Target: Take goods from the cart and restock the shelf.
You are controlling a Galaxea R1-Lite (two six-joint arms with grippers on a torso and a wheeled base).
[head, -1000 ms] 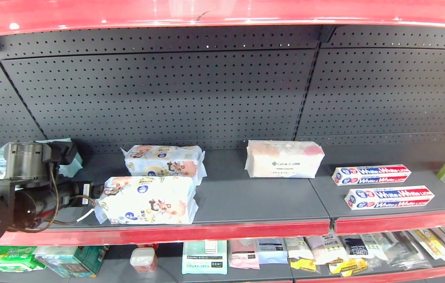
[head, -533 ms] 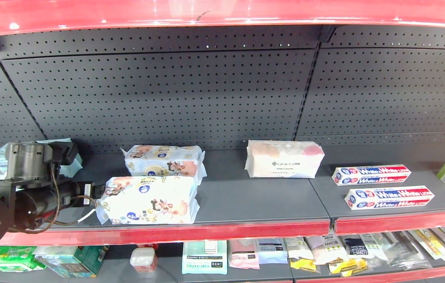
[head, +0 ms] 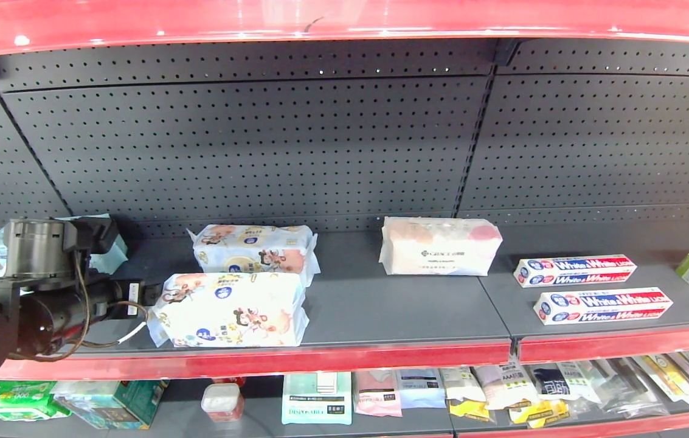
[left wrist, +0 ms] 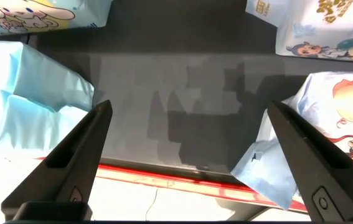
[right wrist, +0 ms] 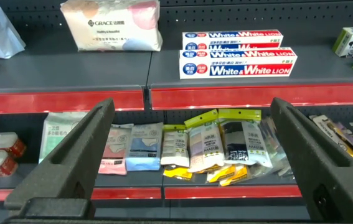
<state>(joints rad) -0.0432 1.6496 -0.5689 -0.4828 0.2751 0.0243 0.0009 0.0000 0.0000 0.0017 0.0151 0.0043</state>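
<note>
my left arm lies level over the shelf (head: pixel 380 310), at its left end
left end effector (left wrist: pixel 188 107) spread wide, gripping nothing; cartoon-print tissue pack (left wrist: pixel 341 118) just beside one finger.

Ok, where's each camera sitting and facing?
Head: on the head, facing the shelf square on; left arm at left edge.
Left wrist: on that arm, looking past the open left gripper at bare shelf beside the cartoon tissue pack.
Right wrist: back from the shelf, facing it past the open right gripper.
Shared: head and right wrist both show the toothpaste boxes.
</note>
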